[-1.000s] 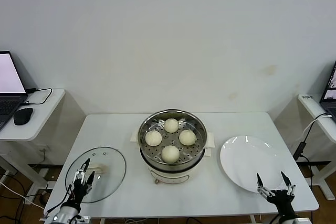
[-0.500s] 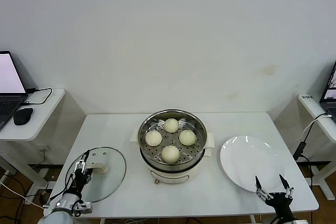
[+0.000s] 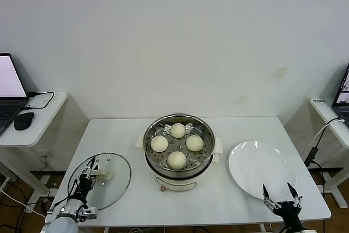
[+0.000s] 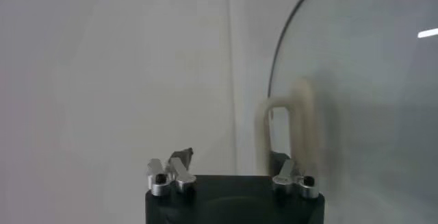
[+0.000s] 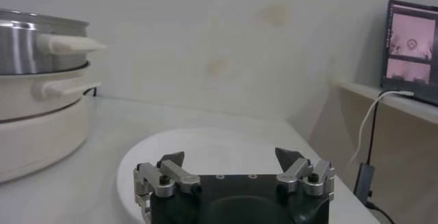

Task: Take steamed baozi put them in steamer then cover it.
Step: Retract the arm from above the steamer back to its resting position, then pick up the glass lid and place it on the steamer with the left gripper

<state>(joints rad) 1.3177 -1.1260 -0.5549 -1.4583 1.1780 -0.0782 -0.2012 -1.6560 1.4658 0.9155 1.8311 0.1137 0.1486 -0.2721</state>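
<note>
Four cream-white baozi lie on the perforated tray of the steamer (image 3: 154, 172): one at the back (image 3: 178, 130), one on the left (image 3: 159, 143), one on the right (image 3: 194, 142), one at the front (image 3: 176, 160). The glass cover (image 3: 115, 185) lies flat on the table to the steamer's left, its cream handle (image 3: 104, 175) up. My left gripper (image 3: 87, 180) is open and empty over the cover's near-left part, closing on the handle; the left wrist view shows the handle (image 4: 283, 131) in front of one fingertip. My right gripper (image 3: 280, 196) is open and empty.
A bare white plate (image 3: 262, 168) lies right of the steamer, and my right gripper hangs at its front edge; it also shows in the right wrist view (image 5: 226, 144). Side desks with a laptop and mouse (image 3: 23, 120) stand left, and another laptop stands right.
The right gripper has drawn back slightly toward the table's front edge. The left one has shifted a little over the cover. The baozi, steamer and cover have not moved.
</note>
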